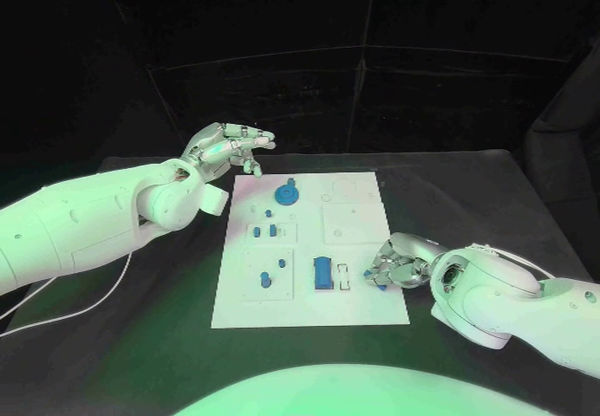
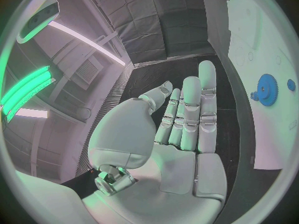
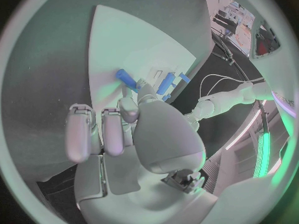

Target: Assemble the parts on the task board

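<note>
The right hand [image 1: 398,260] sits low at the board's [image 1: 362,308] right edge, fingers curled around a small blue part [image 3: 125,77] pinched at its tips, probably so it can be lined up with a slot nearby. The left hand [image 1: 228,146] waits off the board's far left corner, fingers slightly bent and close together, holding nothing, leaving the work area free. A blue gear [image 1: 289,194] sits near the far end, and a long blue block [image 1: 322,273] lies beside the right hand.

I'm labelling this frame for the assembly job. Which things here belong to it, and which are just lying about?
Belongs to the job:
task board
blue gear
long blue block
small blue parts
right hand, at the board's edge

Just lying about:
white cable
black table
</note>
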Robot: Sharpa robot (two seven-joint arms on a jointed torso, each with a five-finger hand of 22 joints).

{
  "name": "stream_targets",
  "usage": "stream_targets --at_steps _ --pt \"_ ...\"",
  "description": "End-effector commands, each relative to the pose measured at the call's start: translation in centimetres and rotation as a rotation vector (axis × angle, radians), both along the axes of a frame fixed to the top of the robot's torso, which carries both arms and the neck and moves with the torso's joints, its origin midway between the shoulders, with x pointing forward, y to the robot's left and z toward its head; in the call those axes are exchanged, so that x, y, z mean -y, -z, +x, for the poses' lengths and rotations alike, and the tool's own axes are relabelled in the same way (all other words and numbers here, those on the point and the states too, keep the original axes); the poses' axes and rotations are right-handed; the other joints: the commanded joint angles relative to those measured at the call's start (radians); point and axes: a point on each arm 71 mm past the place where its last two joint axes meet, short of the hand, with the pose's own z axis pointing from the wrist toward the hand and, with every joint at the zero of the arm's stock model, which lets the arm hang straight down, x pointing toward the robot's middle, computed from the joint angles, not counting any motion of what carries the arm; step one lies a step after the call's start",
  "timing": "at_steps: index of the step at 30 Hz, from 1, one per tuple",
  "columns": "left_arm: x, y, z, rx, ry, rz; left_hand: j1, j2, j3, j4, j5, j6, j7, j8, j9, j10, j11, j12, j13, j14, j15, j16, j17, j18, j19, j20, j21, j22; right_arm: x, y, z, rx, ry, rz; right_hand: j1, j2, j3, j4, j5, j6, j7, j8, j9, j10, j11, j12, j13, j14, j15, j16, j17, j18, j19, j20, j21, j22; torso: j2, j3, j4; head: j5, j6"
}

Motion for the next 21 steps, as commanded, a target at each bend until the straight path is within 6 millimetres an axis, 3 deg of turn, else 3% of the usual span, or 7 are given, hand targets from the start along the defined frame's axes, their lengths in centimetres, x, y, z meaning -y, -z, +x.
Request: stream_targets --at_steps 1,12,21 --pt "0.0 -0.2 0.0 0.008 0.001 -0.01 0.005 0.009 -0.005 -0.003 0.002 -0.009 -0.002 0.004 0.001 -0.006 -0.001 0.007 0.001 -0.004 0.0 0.003 -0.002 0.02 0.0 0.002 -0.004 -0.002 -0.4 -0.1 -0.1 -0.042 0.063 0.144 0.019 0.015 0.007 0.002 0.006 0.003 0.003 0.005 0.003 0.003 -0.005 -0.002 -0.001 0.053 -0.004 0.003 0.0 0.0 0.017 -0.007 -0.001 0.066 0.001 -0.0004 0.0009 0.001 -0.002" --pt "0.0 -0.2 0.0 0.007 0.002 -0.009 0.005 0.009 -0.005 -0.003 0.002 -0.009 -0.002 0.004 0.001 -0.006 -0.001 0.007 0.001 -0.004 0.0 0.003 -0.002 0.02 0.0 0.002 -0.004 -0.002 -1.7 0.1 0.1 -0.058 0.083 0.185 -0.002 0.001 0.017 0.014 0.001 0.009 0.003 0.002 0.002 0.005 -0.004 -0.003 -0.001 0.053 -0.003 0.003 0.001 0.0 0.018 -0.006 -0.001 0.067 0.0 -0.0001 0.0007 0.004 -0.005" --pt "0.0 -0.2 -0.1 0.006 0.003 -0.009 0.005 0.009 -0.005 -0.003 0.002 -0.009 -0.002 0.004 0.001 -0.006 -0.001 0.007 0.001 -0.004 0.0 0.003 -0.002 0.02 0.0 0.002 -0.004 -0.002 -2.3 0.2 0.5 -0.027 0.087 0.149 -0.058 -0.014 0.039 0.057 0.002 0.048 -0.012 0.012 0.007 0.026 -0.015 0.018 0.016 0.057 -0.01 0.012 0.018 -0.004 0.028 -0.011 0.011 0.086 0.0 -0.0001 -0.0008 0.008 -0.006"
